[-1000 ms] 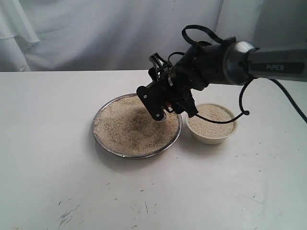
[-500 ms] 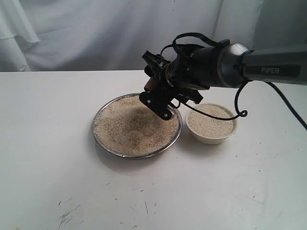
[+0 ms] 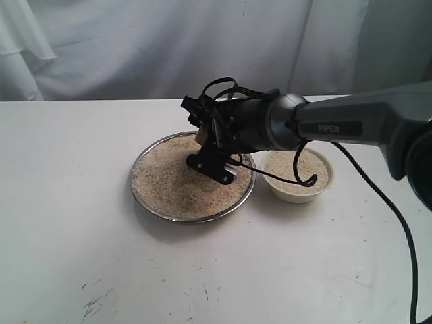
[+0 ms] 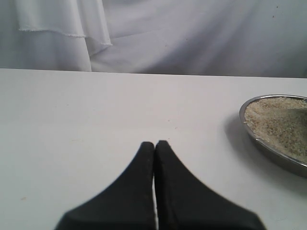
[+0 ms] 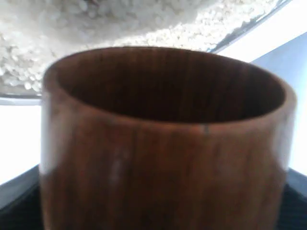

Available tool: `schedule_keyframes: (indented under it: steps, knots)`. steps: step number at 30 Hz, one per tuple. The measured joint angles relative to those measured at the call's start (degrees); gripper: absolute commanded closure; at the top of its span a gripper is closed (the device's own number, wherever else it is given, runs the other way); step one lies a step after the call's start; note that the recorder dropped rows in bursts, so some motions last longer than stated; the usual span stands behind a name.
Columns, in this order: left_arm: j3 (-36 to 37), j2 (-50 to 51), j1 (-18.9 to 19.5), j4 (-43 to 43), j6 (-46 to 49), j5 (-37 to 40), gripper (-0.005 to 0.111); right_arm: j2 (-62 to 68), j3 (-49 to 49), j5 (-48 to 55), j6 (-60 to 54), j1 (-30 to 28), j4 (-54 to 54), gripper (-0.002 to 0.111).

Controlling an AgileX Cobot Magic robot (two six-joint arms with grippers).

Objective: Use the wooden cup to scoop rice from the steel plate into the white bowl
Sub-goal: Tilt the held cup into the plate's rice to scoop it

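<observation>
Exterior view: the right gripper (image 3: 205, 140) is seen clamped on the wooden cup (image 3: 200, 136), low over the steel plate (image 3: 144, 201) near its 1 o'clock edge, and the white bowl (image 3: 297, 192) is set at the plate's 3 o'clock. Left wrist view: the left gripper (image 4: 154, 158) is pressed together, well apart from the plate. Right wrist view: the cup's dark mouth is pointed at the rice (image 5: 96, 28) just beyond it.

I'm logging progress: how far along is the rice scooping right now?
Done: the small cream-white bowl already holds a good fill of beige rice grains. In hand: the right gripper holds the reddish-brown wooden cup, no rice visible inside, low over the wide shiny steel plate. Left: that plate is thick with rice, so more scoops likely remain.
</observation>
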Motion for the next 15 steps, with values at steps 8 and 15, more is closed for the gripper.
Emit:
schedule_keyframes:
  steps: [8,15]
  knots:
    - [0.0,0.0,0.0,0.0,0.0,0.0,0.107,1.4,-0.1,2.4,0.8,0.6,0.2,0.108]
    - [0.0,0.0,0.0,0.0,0.0,0.0,0.107,2.9,-0.1,3.2,1.1,1.0,0.3,0.108]
